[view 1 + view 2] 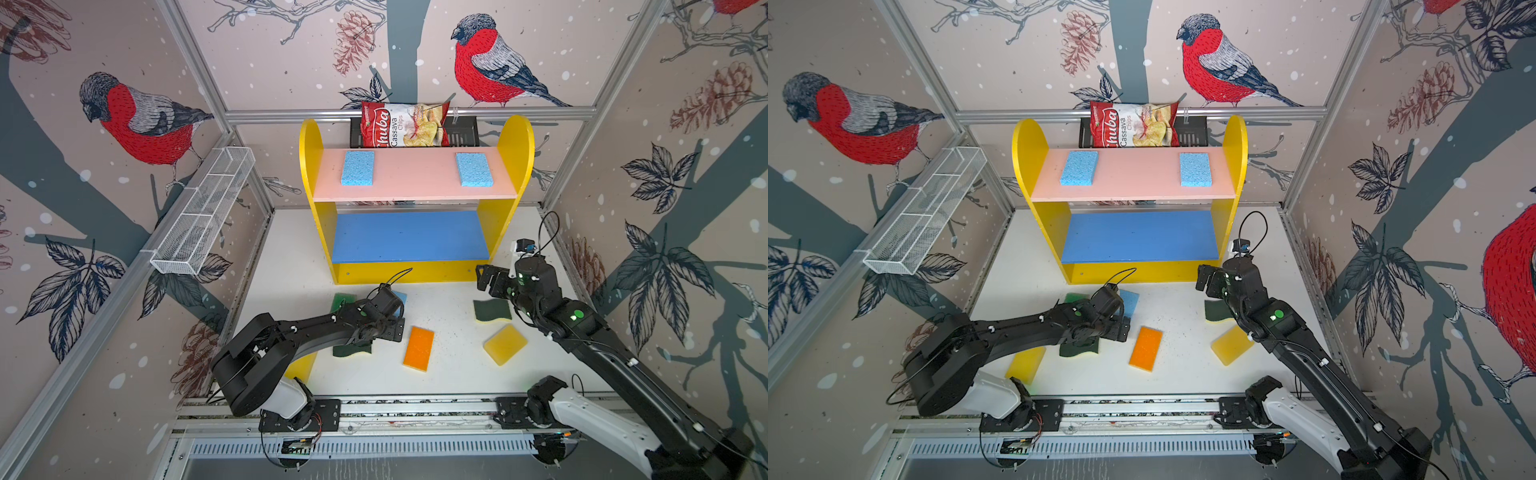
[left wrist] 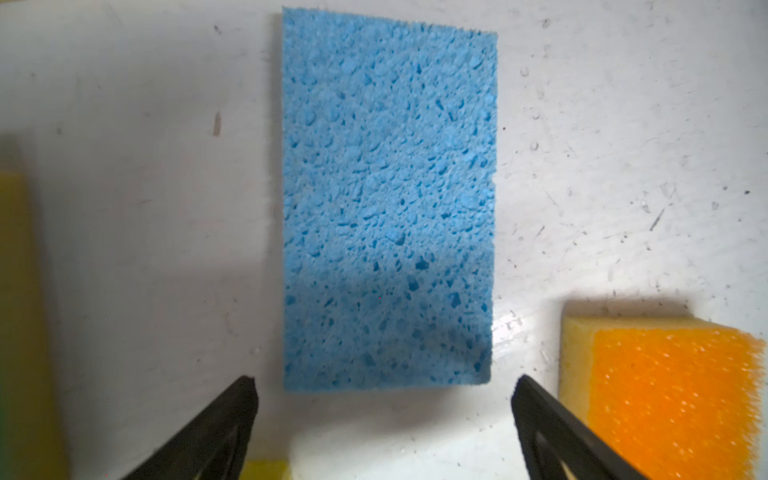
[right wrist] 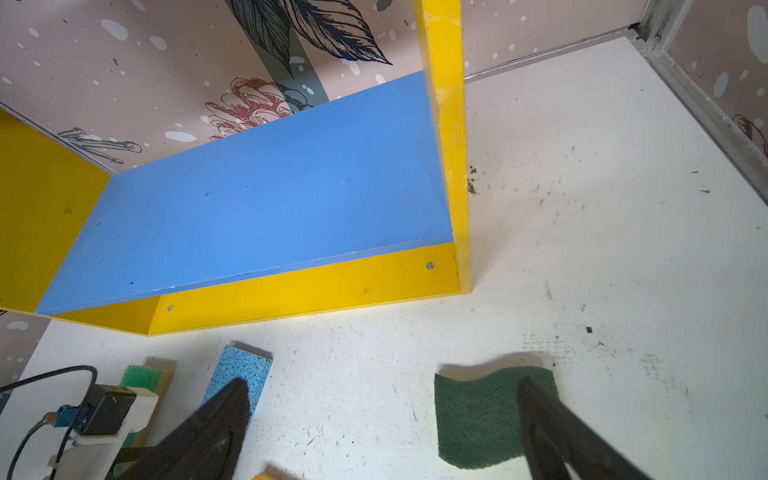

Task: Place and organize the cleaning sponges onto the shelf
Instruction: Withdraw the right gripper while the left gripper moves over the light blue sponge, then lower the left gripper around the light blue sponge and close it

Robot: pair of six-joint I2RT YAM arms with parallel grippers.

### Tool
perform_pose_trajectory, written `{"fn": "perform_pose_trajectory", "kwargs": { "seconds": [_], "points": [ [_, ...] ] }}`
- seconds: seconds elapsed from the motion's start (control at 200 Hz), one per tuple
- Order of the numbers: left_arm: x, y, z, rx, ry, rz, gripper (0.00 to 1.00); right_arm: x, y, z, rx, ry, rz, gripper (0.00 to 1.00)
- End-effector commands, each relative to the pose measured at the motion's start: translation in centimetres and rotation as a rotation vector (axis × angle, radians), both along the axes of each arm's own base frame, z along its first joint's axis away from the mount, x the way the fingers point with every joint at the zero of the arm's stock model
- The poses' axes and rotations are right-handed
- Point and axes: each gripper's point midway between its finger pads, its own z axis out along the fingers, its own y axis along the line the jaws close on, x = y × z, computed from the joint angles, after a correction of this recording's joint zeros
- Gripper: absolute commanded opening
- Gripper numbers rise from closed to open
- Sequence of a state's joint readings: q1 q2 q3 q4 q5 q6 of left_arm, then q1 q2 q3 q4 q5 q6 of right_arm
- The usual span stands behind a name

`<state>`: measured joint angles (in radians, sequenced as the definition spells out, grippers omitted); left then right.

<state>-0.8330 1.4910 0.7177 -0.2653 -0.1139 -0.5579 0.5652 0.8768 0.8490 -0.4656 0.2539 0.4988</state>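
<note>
Arm on left (image 1: 316, 328) hides most of blue sponge (image 1: 401, 299) and wavy sponge (image 1: 353, 351); both jaws open, empty.

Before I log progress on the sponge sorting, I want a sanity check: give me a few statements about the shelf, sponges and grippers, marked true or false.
1. Two light blue sponges lie on the pink board. True.
2. The blue board holds one sponge. False: it is bare.
3. The left gripper is shut on a sponge. False: it is open above a third blue sponge on the table.
4. The right gripper is open and holds nothing. True.
</note>
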Motion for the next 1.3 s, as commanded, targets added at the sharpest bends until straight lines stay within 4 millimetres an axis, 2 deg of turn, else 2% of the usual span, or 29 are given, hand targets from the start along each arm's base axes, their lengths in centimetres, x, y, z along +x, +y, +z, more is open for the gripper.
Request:
{"fn": "perform_pose_trajectory", "kwargs": {
  "seconds": [0.0, 0.19, 0.43, 0.931, 1.126, 1.296],
  "points": [
    [0.9, -0.4, 0.3, 0.001, -0.043, -0.007, 0.96, 0.2, 0.2, 0.3, 0.002, -0.017, 0.011, 1.0],
    [0.9, -1.1, 0.1, -0.006, -0.041, -0.032, 0.96, 0.2, 0.0, 0.2, -0.001, -0.017, 0.01, 1.0],
    [0.5, -1.2, -1.5, 0.055, -0.011, -0.029, 0.96, 0.0, 0.0, -0.3, -0.004, -0.009, 0.015, 1.0],
    [-0.9, -0.1, -3.9, 0.181, 0.051, 0.0, 0.88, -0.1, -0.5, -0.6, -0.009, -0.01, 0.014, 1.0],
    [-2.4, -0.1, -4.5, 0.205, 0.085, -0.001, 0.9, -0.1, -0.5, -0.5, -0.008, -0.013, 0.016, 1.0],
    [-2.7, 0.9, -4.5, 0.222, 0.081, 0.034, 0.93, -0.1, -0.5, -0.5, -0.004, -0.011, 0.017, 1.0]
  ]
}}
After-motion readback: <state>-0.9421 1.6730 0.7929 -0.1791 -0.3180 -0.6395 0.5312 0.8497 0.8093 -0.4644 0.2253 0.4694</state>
